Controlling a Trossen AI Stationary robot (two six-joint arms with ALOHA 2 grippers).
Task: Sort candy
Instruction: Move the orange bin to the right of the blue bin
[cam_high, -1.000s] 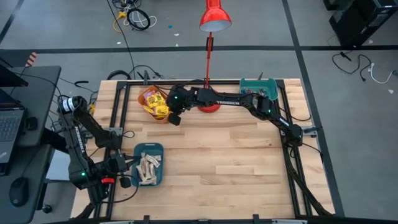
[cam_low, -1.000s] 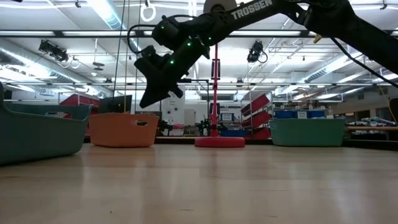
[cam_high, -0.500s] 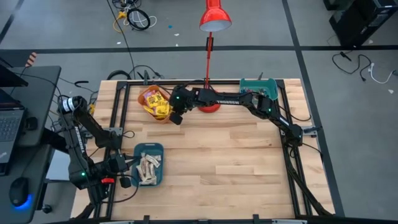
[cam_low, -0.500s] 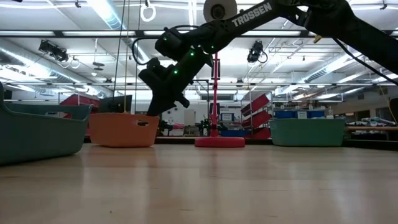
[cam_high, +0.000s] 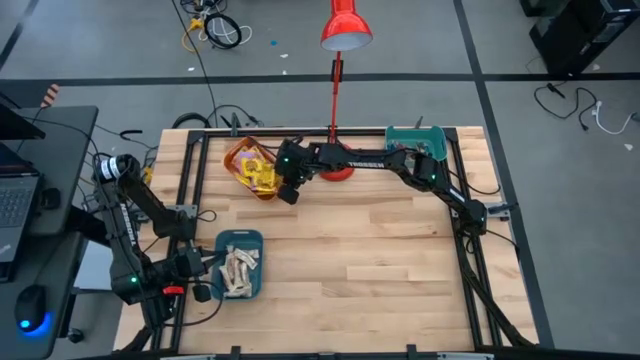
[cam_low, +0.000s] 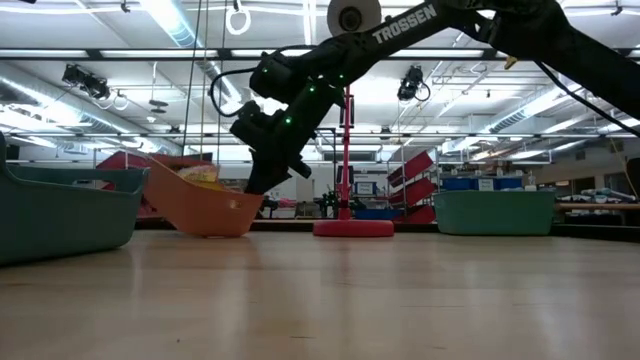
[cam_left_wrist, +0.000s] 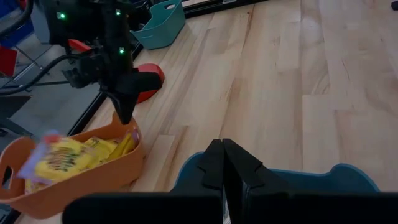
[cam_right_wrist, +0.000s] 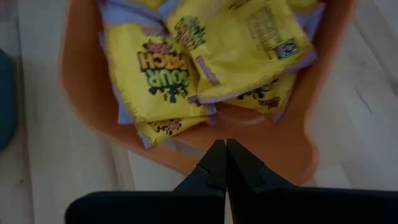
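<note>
Tipped now where it sat flat a second ago, the orange bin leans with its right side down and its left side lifted off the table, and the right gripper has dropped to its right rim. At the near left the left gripper hangs over the blue bin, fingers pressed together on nothing; beige bars lie in that bin. Farther back and to the right, the orange bin holds yellow packets, all piled inside with purple edges showing. The right gripper is at that bin's right rim with its fingers clenched; whether they pinch the rim or only push against it, I cannot tell. At the far right stands a teal bin, partly covered by the right arm, so its contents are partly hidden. As far as shows, sorting looks well on: yellow in orange, beige in blue, and no loose candy on the bare table. What is left is unclear; small red, blue or brown pieces cannot be made out anywhere. In the left wrist view the blue bin is largely cut off by the arm's own body.
</note>
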